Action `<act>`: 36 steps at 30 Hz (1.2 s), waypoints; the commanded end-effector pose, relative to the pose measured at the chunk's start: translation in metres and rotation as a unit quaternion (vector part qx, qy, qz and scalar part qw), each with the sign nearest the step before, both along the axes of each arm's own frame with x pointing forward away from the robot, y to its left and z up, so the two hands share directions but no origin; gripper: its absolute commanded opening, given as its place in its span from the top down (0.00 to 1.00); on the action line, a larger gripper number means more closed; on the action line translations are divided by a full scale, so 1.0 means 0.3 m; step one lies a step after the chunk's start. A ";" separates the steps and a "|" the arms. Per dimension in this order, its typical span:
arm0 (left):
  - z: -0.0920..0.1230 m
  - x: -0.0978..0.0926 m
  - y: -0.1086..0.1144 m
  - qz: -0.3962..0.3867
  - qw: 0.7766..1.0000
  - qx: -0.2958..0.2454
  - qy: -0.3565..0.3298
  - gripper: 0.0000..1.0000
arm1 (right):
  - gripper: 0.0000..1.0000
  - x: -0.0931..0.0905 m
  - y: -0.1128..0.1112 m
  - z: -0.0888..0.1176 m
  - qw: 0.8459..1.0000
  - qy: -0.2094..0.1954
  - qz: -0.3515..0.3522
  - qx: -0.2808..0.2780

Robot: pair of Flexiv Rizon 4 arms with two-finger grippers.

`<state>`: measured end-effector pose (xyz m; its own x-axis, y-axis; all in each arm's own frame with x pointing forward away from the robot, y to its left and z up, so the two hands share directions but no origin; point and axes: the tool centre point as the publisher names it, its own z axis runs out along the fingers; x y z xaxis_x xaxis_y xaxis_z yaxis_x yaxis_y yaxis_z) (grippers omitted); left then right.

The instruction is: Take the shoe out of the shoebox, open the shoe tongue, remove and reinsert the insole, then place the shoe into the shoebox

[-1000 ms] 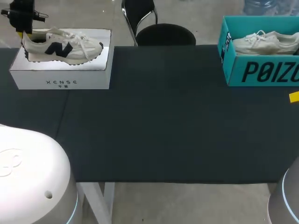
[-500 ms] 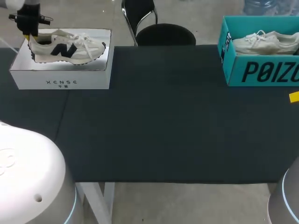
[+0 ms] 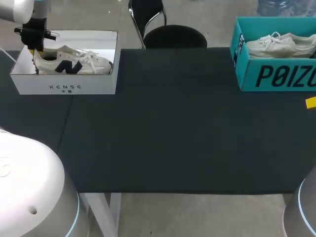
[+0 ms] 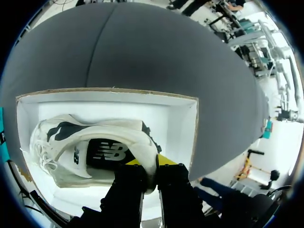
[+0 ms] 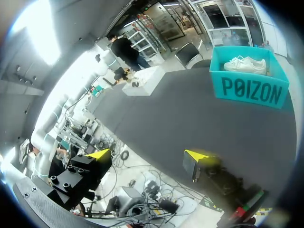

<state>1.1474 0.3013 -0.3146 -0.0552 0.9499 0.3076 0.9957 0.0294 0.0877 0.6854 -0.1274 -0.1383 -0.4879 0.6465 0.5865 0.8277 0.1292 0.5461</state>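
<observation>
A white sneaker with a dark side mark [image 3: 74,61] lies low inside the white shoebox [image 3: 64,88] at the table's far left. My left gripper [image 3: 33,49] is shut on the sneaker's heel collar. In the left wrist view the sneaker [image 4: 95,152] sits upright within the white shoebox [image 4: 109,95], its heel pinched by my left gripper [image 4: 151,164]. My right gripper [image 5: 149,156] hangs open over the table's right edge with nothing between its fingers. Only one yellow fingertip [image 3: 311,102] of it shows in the head view.
A teal shoebox [image 3: 276,74] with a second white sneaker [image 3: 281,45] in it stands at the far right, also seen as the teal shoebox [image 5: 249,88] ahead of my right gripper. Dark tabletop [image 3: 173,128] stretches between the two boxes.
My left gripper has carried the sneaker slightly right and down, from above the white box's rim to inside the box. The right arm has kept still.
</observation>
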 end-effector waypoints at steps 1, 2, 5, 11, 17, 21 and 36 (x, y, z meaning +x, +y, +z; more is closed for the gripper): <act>-0.054 -0.021 -0.016 -0.010 1.000 -0.001 -0.006 1.00 | 0.00 -0.041 0.002 0.000 1.000 -0.006 -0.008 -0.001; -0.063 -0.024 -0.022 -0.011 1.000 -0.001 -0.007 1.00 | 0.00 -0.041 0.002 0.000 1.000 -0.006 -0.008 -0.001; -0.078 -0.028 -0.037 -0.018 1.000 -0.003 -0.008 1.00 | 0.00 -0.041 0.002 0.000 1.000 -0.006 -0.008 -0.001; -0.093 -0.010 -0.058 -0.020 1.000 -0.008 -0.018 1.00 | 0.00 -0.041 0.002 0.000 1.000 -0.006 -0.008 -0.001; -0.103 0.009 -0.061 -0.022 0.999 -0.011 -0.026 1.00 | 0.00 -0.041 0.002 0.000 1.000 -0.006 -0.008 -0.001; -0.125 0.011 -0.064 -0.025 0.999 -0.012 -0.027 1.00 | 0.00 -0.041 0.002 0.000 1.000 -0.006 -0.008 -0.001; -0.137 0.003 -0.153 -0.031 0.998 -0.036 -0.029 1.00 | 0.00 -0.041 0.002 0.000 1.000 -0.006 -0.008 -0.001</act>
